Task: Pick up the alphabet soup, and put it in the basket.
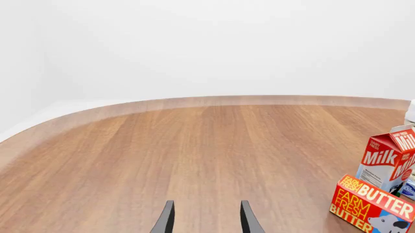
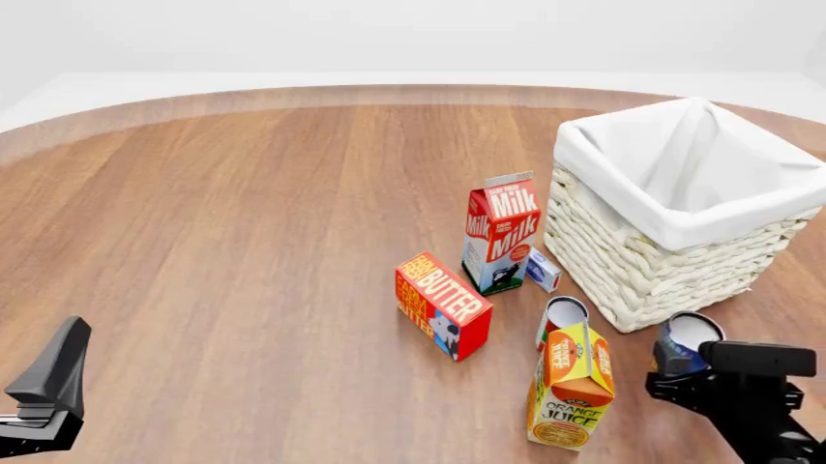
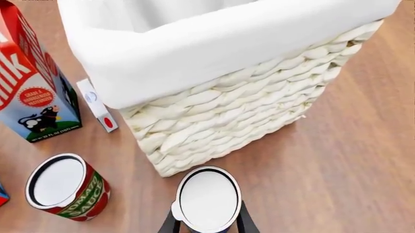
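The alphabet soup [image 3: 207, 199], a small can with a pale top and dark blue side, sits between the fingers of my right gripper [image 3: 207, 224]. The fingers press against both of its sides. In the front view the alphabet soup [image 2: 688, 338] is at the near corner of the basket [image 2: 671, 256], just in front of its wicker wall, with my right gripper [image 2: 691, 372] in front of it. The basket [image 3: 259, 73] is white wicker with a white cloth liner and looks empty. My left gripper [image 1: 206, 221] is open and empty over bare table at the near left [image 2: 52, 382].
A red-and-white tomato can [image 2: 562, 314] [image 3: 65, 187] stands just left of the soup. An orange juice carton [image 2: 575, 387], a butter box [image 2: 442, 304], a milk carton [image 2: 501, 232] and a small white box [image 2: 543, 271] cluster left of the basket.
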`<state>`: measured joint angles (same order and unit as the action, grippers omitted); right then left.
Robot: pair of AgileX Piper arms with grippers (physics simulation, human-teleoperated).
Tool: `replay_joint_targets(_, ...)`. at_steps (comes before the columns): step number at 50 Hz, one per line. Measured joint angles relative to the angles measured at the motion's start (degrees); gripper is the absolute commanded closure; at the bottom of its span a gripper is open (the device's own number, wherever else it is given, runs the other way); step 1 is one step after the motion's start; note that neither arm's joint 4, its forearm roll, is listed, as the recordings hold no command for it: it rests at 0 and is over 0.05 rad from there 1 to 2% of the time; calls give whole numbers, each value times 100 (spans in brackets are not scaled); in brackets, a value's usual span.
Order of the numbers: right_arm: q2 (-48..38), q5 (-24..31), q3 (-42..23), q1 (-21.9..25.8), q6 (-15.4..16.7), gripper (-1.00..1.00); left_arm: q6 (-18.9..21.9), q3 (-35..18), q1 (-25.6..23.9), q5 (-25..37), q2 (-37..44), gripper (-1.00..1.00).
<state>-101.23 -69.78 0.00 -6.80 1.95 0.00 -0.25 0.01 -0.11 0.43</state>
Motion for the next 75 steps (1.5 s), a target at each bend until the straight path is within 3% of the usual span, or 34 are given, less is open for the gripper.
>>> replay_joint_targets(14, 131, 36, 0, -90, 23, 100, 0, 0, 0, 0, 0, -100)
replay_joint_targets(19, 534, 385, 0, -116, 26, 100, 0, 0, 0, 0, 0, -100)
replay_joint_targets(25, 1796, 1557, 0, -155, 13, 100, 0, 0, 0, 0, 0, -100)
replay_joint_targets(36, 4655, 4248, 0, -225, 25, 100, 0, 0, 0, 0, 0, -100)
replay_joint_targets(45, 6018, 5488, 0, -269, 62, 100, 0, 0, 0, 0, 0, -100)
replay_joint_targets(54, 6734, 6051, 0, -291, 123, 100, 0, 0, 0, 0, 0, -100)
replay_joint_targets(75, 7657, 6512, 0, -290, 285, 100, 0, 0, 0, 0, 0, -100)
